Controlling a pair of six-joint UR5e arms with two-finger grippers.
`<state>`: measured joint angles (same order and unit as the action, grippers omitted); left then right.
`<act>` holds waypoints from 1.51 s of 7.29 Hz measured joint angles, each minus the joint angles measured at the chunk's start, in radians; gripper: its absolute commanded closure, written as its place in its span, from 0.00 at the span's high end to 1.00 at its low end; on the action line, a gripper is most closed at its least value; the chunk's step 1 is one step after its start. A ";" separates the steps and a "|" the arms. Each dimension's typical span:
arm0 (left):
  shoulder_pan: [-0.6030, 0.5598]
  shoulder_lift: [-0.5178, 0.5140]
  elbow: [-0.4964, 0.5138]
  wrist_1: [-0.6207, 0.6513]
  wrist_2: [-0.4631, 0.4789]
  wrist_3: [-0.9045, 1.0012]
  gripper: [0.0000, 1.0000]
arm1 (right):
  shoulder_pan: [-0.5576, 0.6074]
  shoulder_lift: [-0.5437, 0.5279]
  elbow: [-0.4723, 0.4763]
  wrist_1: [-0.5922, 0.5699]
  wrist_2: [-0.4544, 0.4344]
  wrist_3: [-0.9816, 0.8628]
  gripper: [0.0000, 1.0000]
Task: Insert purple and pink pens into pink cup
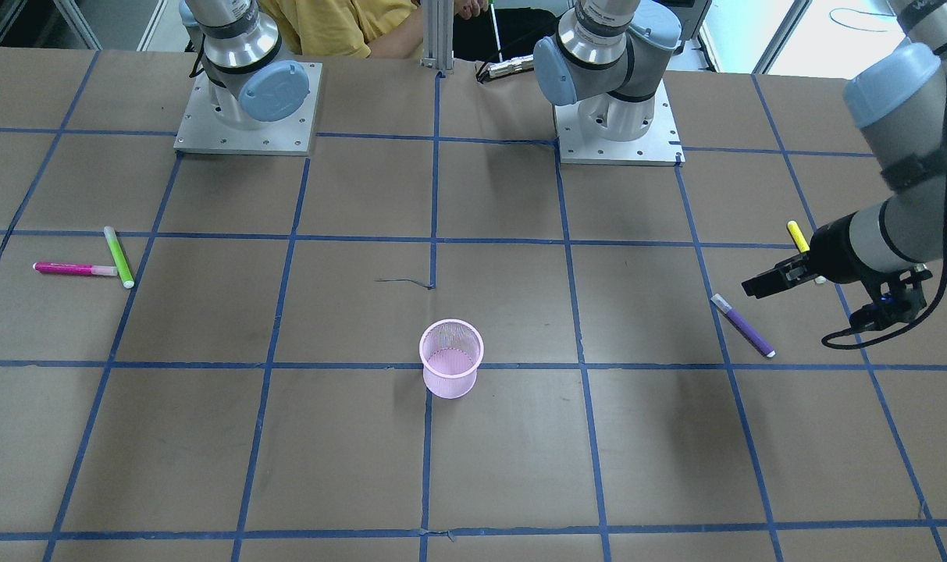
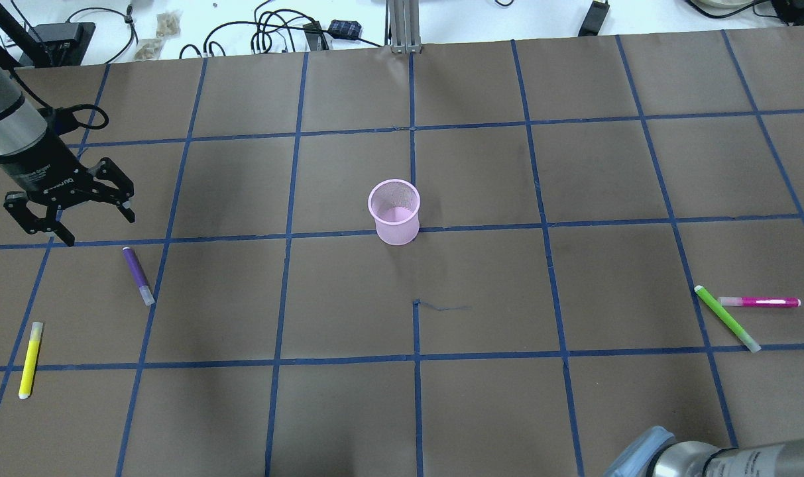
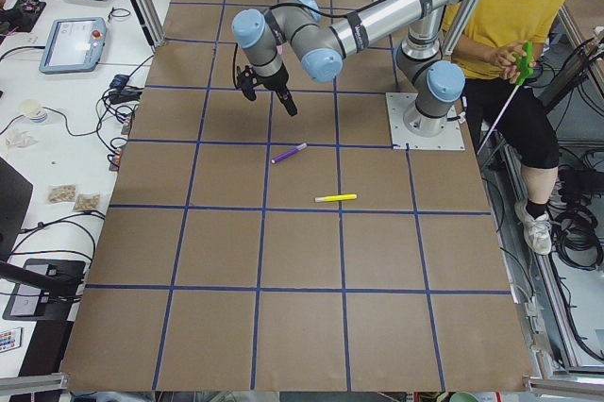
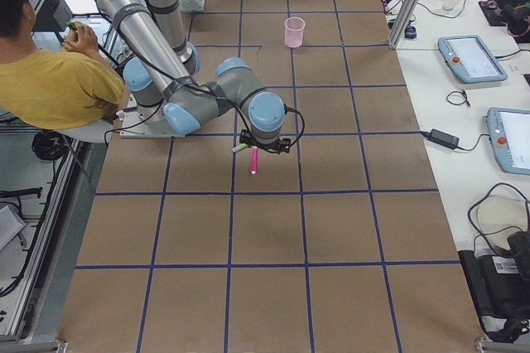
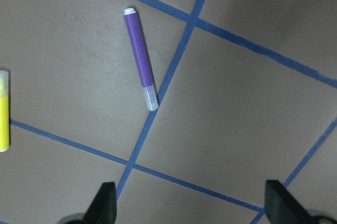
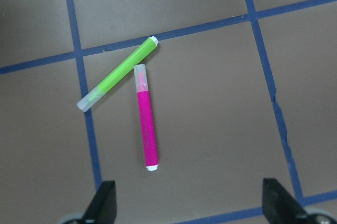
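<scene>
Claws both spread wide, empty: left claw (image 2: 98,228) near purple pen (image 2: 137,273), right claw (image 6: 190,208) above pink pen (image 6: 147,129).

Green pen (image 2: 727,318), yellow pen (image 2: 30,360), blue-taped brown table (image 2: 481,404)

Right claw (image 4: 265,144) hovers over pink pen (image 4: 253,161); green pen (image 4: 239,147) beside; pink cup (image 4: 294,31) well apart.

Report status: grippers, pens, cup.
Left gripper open, near purple pen. Right gripper open, near pink pen. Neither pen gripped; cup empty. Green pen lies at pink pen's cap end.
</scene>
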<state>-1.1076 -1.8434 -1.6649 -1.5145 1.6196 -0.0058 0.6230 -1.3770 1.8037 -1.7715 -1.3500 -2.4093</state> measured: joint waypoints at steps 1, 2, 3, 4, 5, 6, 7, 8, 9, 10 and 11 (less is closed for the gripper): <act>0.034 -0.063 0.012 0.037 -0.022 0.003 1.00 | -0.026 0.054 0.032 -0.039 0.068 -0.115 0.95; 0.058 -0.116 0.035 0.053 -0.062 0.003 1.00 | -0.045 0.120 0.049 -0.049 0.110 -0.179 0.94; 0.068 -0.152 0.059 0.054 -0.085 -0.002 1.00 | -0.067 0.170 0.063 -0.041 0.129 -0.207 0.88; 0.072 -0.180 0.068 0.054 -0.091 -0.004 1.00 | -0.088 0.200 0.078 -0.029 0.133 -0.231 0.86; 0.075 -0.199 0.066 0.053 -0.088 -0.004 1.00 | -0.102 0.213 0.089 -0.022 0.132 -0.258 0.86; 0.077 -0.211 0.065 0.046 -0.087 -0.005 1.00 | -0.109 0.218 0.097 -0.020 0.131 -0.279 0.85; 0.079 -0.222 0.067 0.033 -0.093 -0.010 0.99 | -0.111 0.220 0.111 -0.025 0.130 -0.289 0.81; 0.080 -0.239 0.073 0.031 -0.096 -0.015 0.94 | -0.112 0.220 0.127 -0.032 0.129 -0.295 0.73; 0.082 -0.256 0.078 0.038 -0.097 -0.017 0.94 | -0.112 0.220 0.138 -0.036 0.129 -0.305 0.58; 0.082 -0.266 0.078 0.041 -0.098 -0.020 0.94 | -0.113 0.221 0.141 -0.039 0.130 -0.320 0.37; 0.084 -0.270 0.076 0.041 -0.097 -0.018 0.94 | -0.113 0.221 0.141 -0.041 0.130 -0.330 0.22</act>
<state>-1.0239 -2.1134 -1.5887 -1.4731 1.5222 -0.0240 0.5102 -1.1563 1.9448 -1.8124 -1.2198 -2.7397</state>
